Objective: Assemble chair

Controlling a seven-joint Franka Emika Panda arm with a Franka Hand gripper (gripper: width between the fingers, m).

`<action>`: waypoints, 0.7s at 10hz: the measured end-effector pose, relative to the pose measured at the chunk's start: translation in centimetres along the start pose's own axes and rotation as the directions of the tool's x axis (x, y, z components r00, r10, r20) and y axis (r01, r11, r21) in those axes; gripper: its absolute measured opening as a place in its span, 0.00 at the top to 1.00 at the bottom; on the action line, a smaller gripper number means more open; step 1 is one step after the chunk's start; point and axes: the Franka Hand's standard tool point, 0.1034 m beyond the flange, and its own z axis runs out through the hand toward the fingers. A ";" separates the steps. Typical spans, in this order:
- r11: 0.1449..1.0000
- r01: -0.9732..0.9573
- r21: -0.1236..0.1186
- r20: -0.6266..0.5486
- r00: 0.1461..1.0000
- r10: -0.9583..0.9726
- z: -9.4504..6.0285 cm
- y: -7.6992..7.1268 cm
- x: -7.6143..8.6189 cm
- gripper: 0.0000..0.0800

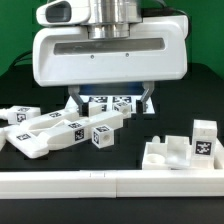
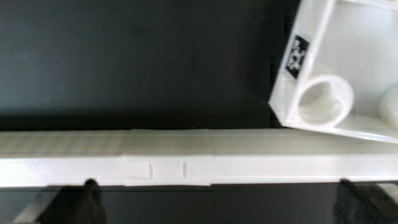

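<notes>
The chair lies in loose white plastic parts with black-and-white tags. Several legs and bars [image 1: 48,131] are heaped on the exterior view's left, one short tagged piece [image 1: 104,136] at their right end. The slotted seat block [image 1: 184,151] stands on the exterior view's right; the wrist view shows its corner with a round hole [image 2: 322,100]. My gripper [image 1: 111,103] hangs open above the table in front of the parts, touching none of them. In the wrist view its dark fingertips [image 2: 75,203] stand far apart, and the gripper [image 2: 217,206] has nothing between them.
The marker board [image 1: 106,101] lies flat behind the gripper. A long plain white border rail [image 1: 110,184] runs along the front edge; the same rail [image 2: 160,156] crosses the wrist view. The table is covered in black cloth [image 2: 125,60].
</notes>
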 end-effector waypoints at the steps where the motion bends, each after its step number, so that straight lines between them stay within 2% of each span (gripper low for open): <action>1: 0.995 0.103 -0.013 0.005 0.995 -0.103 0.0 0.3 0.0 0.19; 2: 0.979 0.204 -0.016 0.013 0.979 -0.204 0.0 0.8 -0.3 0.19; 3: 0.942 0.334 -0.008 0.032 0.942 -0.334 0.0 2.5 -1.7 0.19; 4: 0.906 0.423 0.003 0.059 0.904 -0.423 -0.3 4.5 -4.0 0.19; 5: 0.874 0.486 0.009 0.078 0.871 -0.485 -0.6 5.6 -5.8 0.19; 7: 0.823 0.568 -0.011 0.077 0.821 -0.565 -0.5 6.5 -7.2 0.19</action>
